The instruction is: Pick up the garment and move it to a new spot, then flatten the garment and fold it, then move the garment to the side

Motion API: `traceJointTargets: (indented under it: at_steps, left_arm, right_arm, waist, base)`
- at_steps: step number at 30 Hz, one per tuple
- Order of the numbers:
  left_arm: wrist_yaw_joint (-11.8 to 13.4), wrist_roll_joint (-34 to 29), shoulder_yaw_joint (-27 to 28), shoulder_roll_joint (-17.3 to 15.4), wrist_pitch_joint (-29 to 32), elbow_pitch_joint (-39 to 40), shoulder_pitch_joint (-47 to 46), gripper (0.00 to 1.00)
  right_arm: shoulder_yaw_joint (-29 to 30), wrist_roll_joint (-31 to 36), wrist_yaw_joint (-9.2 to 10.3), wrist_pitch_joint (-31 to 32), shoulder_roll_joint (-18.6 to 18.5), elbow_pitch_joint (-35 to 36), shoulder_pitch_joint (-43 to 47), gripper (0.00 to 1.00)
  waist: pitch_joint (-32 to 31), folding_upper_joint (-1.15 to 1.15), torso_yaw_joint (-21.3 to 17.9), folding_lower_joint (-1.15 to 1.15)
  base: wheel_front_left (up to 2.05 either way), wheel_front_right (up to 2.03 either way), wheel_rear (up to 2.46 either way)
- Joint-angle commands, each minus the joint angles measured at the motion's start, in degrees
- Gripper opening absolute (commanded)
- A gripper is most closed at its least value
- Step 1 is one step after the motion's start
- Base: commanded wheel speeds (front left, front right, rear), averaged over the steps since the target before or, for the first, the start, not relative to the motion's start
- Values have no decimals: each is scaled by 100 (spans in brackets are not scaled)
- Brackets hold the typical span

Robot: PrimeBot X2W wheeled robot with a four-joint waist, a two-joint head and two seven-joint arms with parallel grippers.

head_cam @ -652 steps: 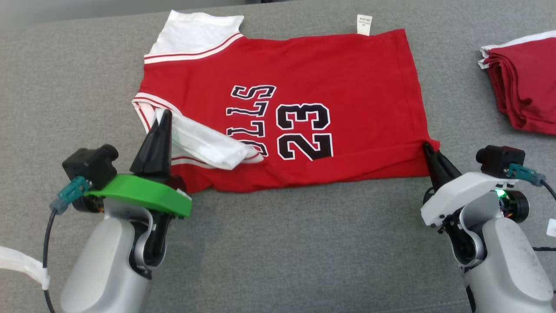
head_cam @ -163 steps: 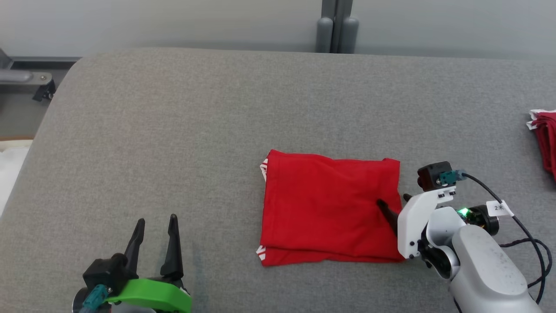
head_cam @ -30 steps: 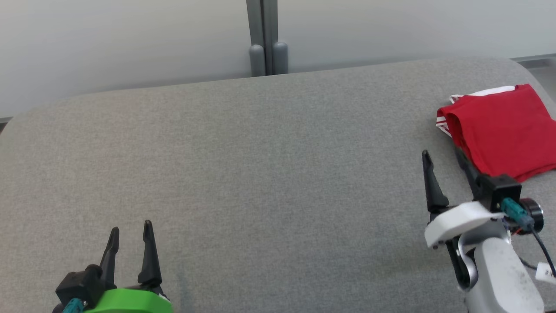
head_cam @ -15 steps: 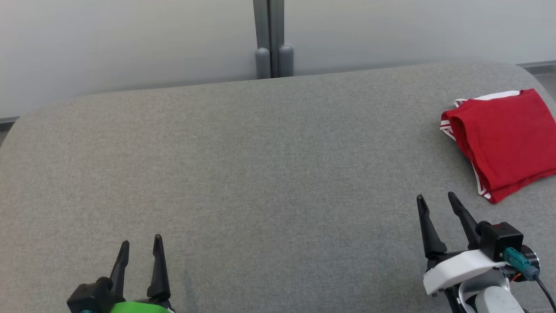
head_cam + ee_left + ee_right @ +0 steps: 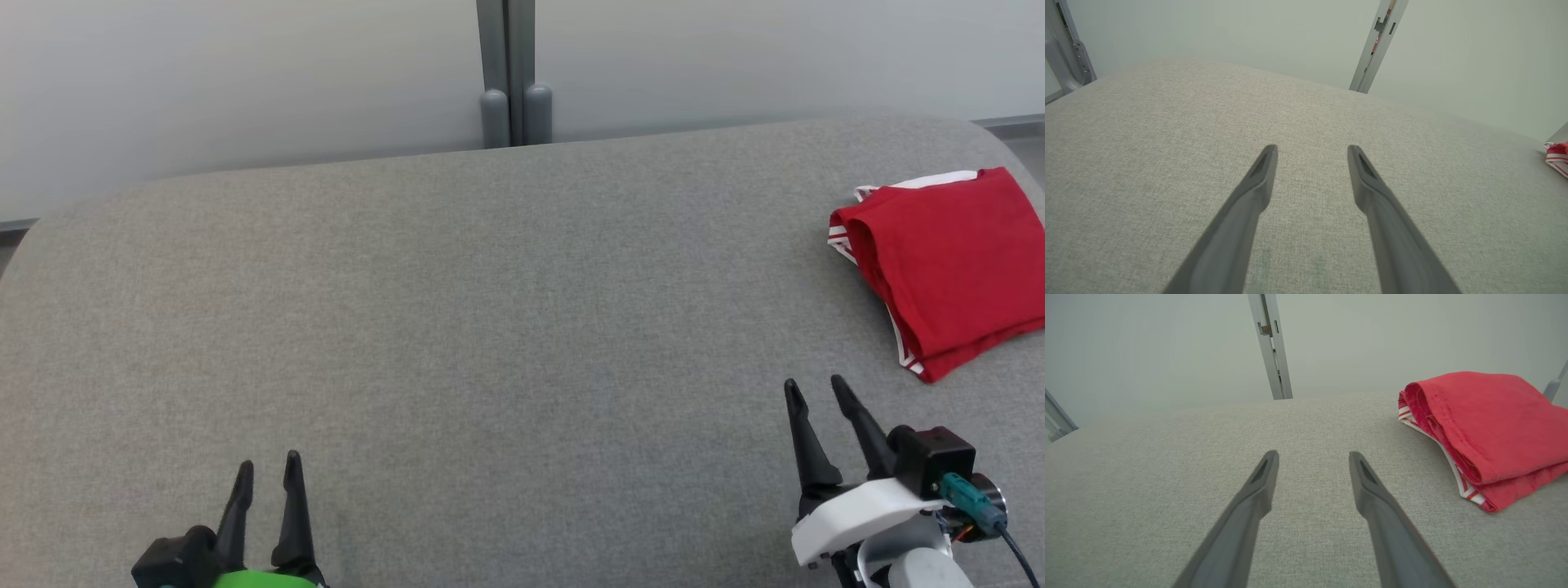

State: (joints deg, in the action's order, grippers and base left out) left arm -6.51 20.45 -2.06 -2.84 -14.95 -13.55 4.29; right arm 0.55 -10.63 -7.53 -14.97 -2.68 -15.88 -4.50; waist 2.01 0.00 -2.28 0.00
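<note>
The red garment (image 5: 947, 261), folded with white-striped trim at its edges, lies at the right end of the grey cushion (image 5: 490, 327). It rests in a stack (image 5: 1486, 428) up and to the right of my right gripper (image 5: 1312, 455), apart from the fingers. In the head view my right gripper (image 5: 812, 384) stands open at the lower right with nothing between its fingers. My left gripper (image 5: 268, 464) is open and empty at the lower left. From the left wrist, a corner of the garment (image 5: 1557, 157) peeks in at the far right, well away from my left gripper (image 5: 1312, 148).
A pale wall with a grey vertical post (image 5: 508, 69) runs behind the cushion. The cushion's rounded far edge (image 5: 326, 163) curves down at both ends. Bare grey fabric spreads between the two grippers.
Both grippers have drawn back toward the bottom of the head view, the right one away from the garment. Their fingers have narrowed a little. The garment lies where it was.
</note>
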Motion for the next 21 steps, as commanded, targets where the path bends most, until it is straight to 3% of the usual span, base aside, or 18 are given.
traceJointTargets:
  at_steps: [1,21]
  left_arm:
    - [0,4,-3,5,6,-47,6,0]
    - [10,1697,204,11,525,-81,-267,0]
  right_arm:
    - [-1,-2,0,7,10,-42,22,0]
    - [152,-1918,1,522,14,-61,-22,0]
  waist:
    - [0,0,0,0]
    - [-30,0,33,0]
  base:
    - [0,0,0]
    - [0,0,0]
